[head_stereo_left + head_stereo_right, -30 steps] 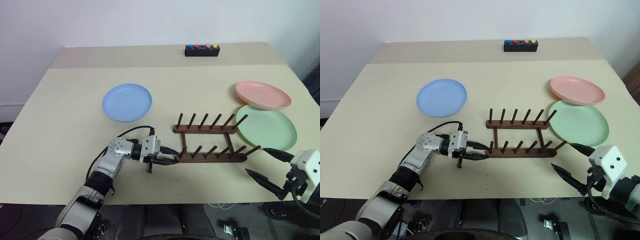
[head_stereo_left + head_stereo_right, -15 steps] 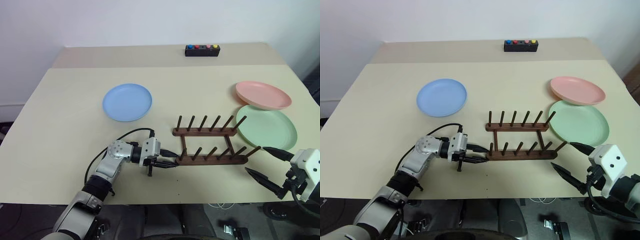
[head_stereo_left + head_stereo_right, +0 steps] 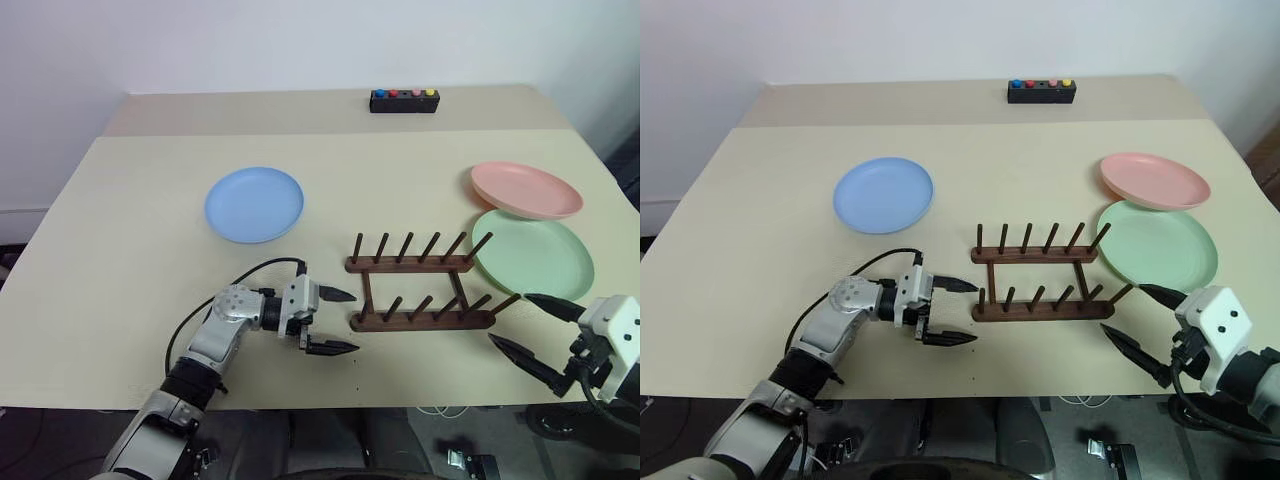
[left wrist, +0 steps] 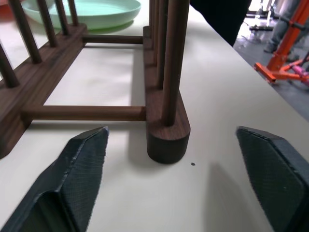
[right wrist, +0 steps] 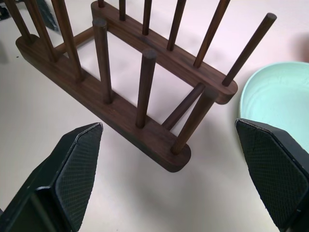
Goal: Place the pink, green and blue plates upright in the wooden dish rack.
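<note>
The wooden dish rack (image 3: 420,293) stands empty in the middle of the table, pegs up. My left gripper (image 3: 338,320) is open at the rack's left end, and its fingers (image 4: 82,164) flank the near rail's end (image 4: 166,130) without touching it. The blue plate (image 3: 254,204) lies flat behind and to the left of the rack. To the right of the rack the green plate (image 3: 532,253) lies flat, and the pink plate (image 3: 526,190) sits just behind it. My right gripper (image 3: 512,320) is open at the rack's right end, in front of the green plate (image 5: 280,101).
A black box with coloured buttons (image 3: 404,100) sits at the far edge of the table. The table's front edge (image 3: 300,405) runs close below both grippers. Open tabletop lies between the blue plate and the rack.
My left gripper was shut on the left end of the rack's near rail and has now opened, letting go of it. The right gripper has stayed put.
</note>
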Robot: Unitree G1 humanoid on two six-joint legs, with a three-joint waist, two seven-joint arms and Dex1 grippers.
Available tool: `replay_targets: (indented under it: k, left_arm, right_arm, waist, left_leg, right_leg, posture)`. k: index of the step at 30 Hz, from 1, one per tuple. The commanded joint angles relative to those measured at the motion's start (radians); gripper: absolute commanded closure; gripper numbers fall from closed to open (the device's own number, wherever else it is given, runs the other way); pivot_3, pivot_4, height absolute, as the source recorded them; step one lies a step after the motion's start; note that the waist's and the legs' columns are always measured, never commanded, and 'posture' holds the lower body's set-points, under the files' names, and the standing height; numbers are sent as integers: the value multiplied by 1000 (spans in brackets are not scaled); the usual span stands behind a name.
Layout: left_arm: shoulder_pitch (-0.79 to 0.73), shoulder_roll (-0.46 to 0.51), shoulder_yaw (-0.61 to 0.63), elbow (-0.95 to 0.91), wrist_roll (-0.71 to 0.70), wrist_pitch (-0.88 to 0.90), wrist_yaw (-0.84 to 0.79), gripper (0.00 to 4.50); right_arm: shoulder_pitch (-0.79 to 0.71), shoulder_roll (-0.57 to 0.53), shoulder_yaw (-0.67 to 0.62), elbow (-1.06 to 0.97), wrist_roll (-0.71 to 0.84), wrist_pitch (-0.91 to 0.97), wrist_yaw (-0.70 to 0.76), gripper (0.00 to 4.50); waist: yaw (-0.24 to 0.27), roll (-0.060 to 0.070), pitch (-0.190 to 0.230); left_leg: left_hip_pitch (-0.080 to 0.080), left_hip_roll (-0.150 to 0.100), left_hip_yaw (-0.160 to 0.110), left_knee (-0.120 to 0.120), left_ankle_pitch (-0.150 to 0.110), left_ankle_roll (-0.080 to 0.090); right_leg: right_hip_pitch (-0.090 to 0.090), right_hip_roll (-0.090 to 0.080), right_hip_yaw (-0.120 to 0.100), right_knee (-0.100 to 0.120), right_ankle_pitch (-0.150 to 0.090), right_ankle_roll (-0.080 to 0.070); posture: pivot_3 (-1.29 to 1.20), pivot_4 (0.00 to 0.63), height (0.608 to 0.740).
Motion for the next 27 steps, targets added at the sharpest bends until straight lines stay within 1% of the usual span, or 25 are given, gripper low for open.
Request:
replay_targets:
  k: [1,3,5,7,8,9,10,11,16,21,27]
  left_arm:
    - [33,48,62,-94,-70,65,-1,263]
    - [75,101,85,-158,-116,137,-23,795]
    - [115,147,94,-216,-142,186,-37,1719]
    - [142,174,91,-262,-155,221,-40,2805]
    - [153,183,86,-283,-157,234,-40,3247]
    - [161,188,80,-300,-156,245,-39,3784]
    - [166,188,74,-314,-154,252,-35,4329]
    - [164,179,53,-328,-146,276,-23,4421]
    - [138,156,-10,-348,-130,339,-11,4421]
    - [87,121,-59,-270,-84,363,18,4421]
    - [58,64,-85,-214,-51,341,47,4421]
  right_arm:
    - [37,1,-49,-43,20,23,0,855]
    - [67,13,-46,-48,6,27,-4,1801]
    - [91,23,-31,-58,-2,36,-11,2770]
    - [105,32,-4,-69,-8,41,-20,3834]
    - [111,37,11,-74,-10,42,-23,4277]
    - [113,40,22,-74,-12,42,-25,4500]
    - [113,42,32,-72,-16,40,-28,4500]
    - [106,42,60,-51,-43,30,-39,4500]
    - [86,44,126,24,-106,2,-60,4500]
    - [69,59,170,85,-148,-36,-78,4500]
    - [33,72,218,114,-179,-55,-104,4500]
  waist:
    - [-1,0,0]
    - [-1,0,0]
    - [-1,1,0]
    - [0,1,1]
    - [1,1,1]
    - [2,1,1]
    - [2,1,1]
    - [3,1,1]
    - [1,0,1]
    - [1,0,1]
    - [0,1,1]
  left_leg:
    - [0,0,0,0,0,0]
    - [0,0,0,-1,0,0]
    - [0,1,0,-1,0,0]
    - [0,1,0,-1,0,0]
    - [0,1,0,-1,0,0]
    - [0,1,0,-1,0,0]
    - [0,1,0,-1,0,0]
    - [0,1,0,-1,0,0]
    - [0,1,1,-1,0,0]
    - [0,1,1,0,0,0]
    - [0,1,1,-1,0,0]
  right_leg:
    - [0,0,0,0,0,0]
    - [0,0,0,0,0,0]
    - [0,0,0,0,-1,-1]
    - [0,0,0,-1,-2,-3]
    - [0,0,0,-1,-2,-3]
    - [0,0,0,-1,-2,-3]
    - [0,0,0,-1,-2,-3]
    - [0,0,0,-1,-2,-3]
    - [0,0,0,-2,-2,-4]
    - [0,0,0,-1,-2,-3]
    - [0,0,0,-2,-2,-3]
  posture:
    - [0,150,740]
    - [0,150,740]
    - [0,150,740]
    - [0,150,740]
    - [0,150,740]
    - [0,150,740]
    - [0,150,740]
    - [0,150,740]
    - [0,150,740]
    - [0,150,740]
    - [0,150,740]
